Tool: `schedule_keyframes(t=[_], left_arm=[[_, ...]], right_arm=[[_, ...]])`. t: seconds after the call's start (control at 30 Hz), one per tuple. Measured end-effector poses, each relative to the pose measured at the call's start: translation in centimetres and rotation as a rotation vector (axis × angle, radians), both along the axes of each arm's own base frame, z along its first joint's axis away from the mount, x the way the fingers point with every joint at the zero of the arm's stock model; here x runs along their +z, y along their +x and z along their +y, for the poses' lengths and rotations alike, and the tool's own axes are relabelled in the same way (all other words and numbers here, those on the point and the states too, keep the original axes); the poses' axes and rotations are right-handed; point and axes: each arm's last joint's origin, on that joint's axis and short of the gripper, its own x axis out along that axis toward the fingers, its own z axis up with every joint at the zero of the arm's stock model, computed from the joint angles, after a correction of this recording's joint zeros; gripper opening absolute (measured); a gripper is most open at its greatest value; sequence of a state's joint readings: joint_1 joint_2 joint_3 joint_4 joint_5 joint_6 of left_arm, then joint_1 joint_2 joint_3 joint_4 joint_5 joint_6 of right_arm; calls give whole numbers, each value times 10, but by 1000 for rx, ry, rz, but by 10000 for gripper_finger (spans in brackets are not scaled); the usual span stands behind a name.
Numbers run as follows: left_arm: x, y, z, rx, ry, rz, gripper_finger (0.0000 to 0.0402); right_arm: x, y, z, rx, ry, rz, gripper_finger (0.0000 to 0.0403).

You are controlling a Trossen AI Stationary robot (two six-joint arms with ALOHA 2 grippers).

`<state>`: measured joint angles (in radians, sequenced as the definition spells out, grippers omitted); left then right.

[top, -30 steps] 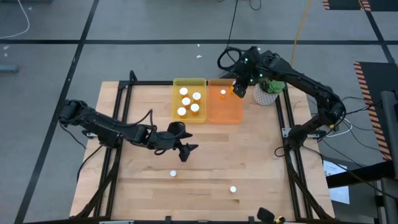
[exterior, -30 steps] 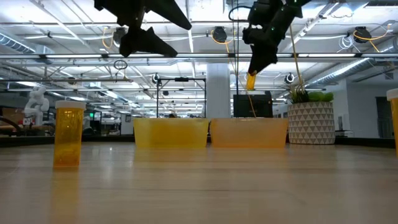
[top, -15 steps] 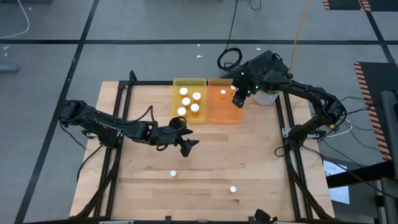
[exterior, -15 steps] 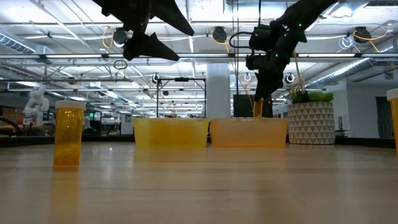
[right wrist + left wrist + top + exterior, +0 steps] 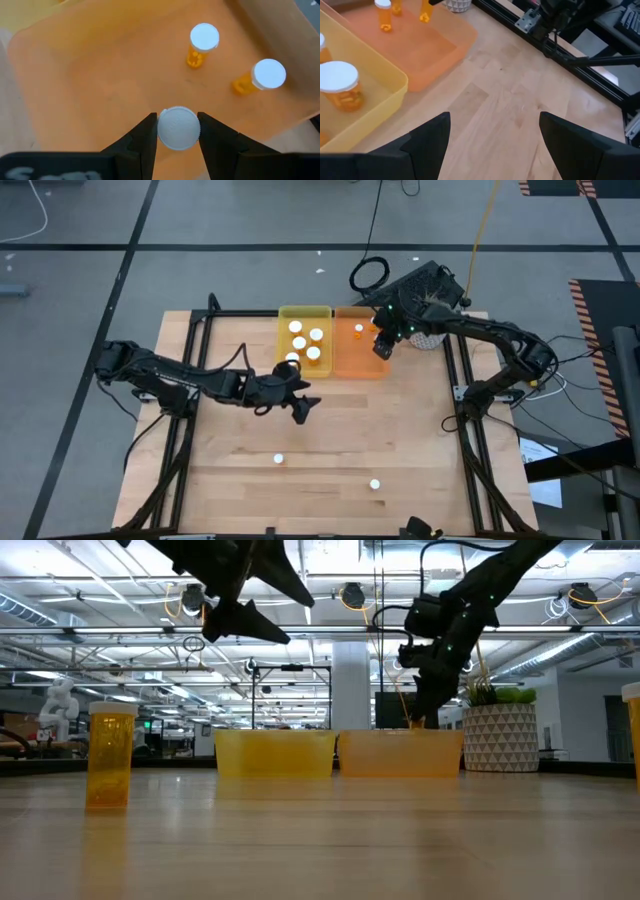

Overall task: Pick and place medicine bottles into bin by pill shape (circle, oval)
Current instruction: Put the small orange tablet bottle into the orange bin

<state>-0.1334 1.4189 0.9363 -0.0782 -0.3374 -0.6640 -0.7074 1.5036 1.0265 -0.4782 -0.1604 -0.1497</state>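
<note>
My right gripper (image 5: 382, 347) reaches down into the orange bin (image 5: 362, 358), shut on a medicine bottle whose white cap (image 5: 178, 131) shows between its fingers. Two more bottles (image 5: 204, 40) (image 5: 265, 76) stand in that bin. The yellow bin (image 5: 284, 340) beside it holds several bottles (image 5: 313, 353). Two loose bottles (image 5: 278, 459) (image 5: 375, 484) stand on the near part of the table. My left gripper (image 5: 303, 406) hovers open above the table's middle, near the yellow bin's near edge, with nothing between its fingers (image 5: 432, 135). My right gripper pinches the bottle's round white cap (image 5: 178, 131) between its two fingers (image 5: 145, 137), one on each side. The fingers point down from above. The bottle hangs upright below them, inside the orange bin; whether its base touches the bin floor is hidden by the cap.
A white patterned pot with a green plant (image 5: 498, 735) stands at the far right, next to the orange bin. Black frame rails (image 5: 195, 360) run along the table's left and right sides. Bare wood lies between the bins and the two loose bottles.
My right gripper has gone down and a little toward the near edge, carrying its bottle from above the orange bin down inside it, still shut on the cap. My left gripper has shifted slightly toward the bins, staying open.
</note>
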Motion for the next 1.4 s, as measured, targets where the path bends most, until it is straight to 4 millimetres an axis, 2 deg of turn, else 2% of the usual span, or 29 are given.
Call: schedule_keyframes(t=[0.67,0.97,1.1,1.4], left_arm=[[0,1,12,41,1,-1,310],[0,1,14,60,-18,-12,310],[0,1,14,62,-17,-11,310],[1,2,15,63,-14,-12,310]], right_arm=[[-34,10,-8,63,11,65,126],[-36,11,-9,64,11,63,127],[-36,11,-9,64,11,64,147],[-34,12,-8,75,43,26,229]])
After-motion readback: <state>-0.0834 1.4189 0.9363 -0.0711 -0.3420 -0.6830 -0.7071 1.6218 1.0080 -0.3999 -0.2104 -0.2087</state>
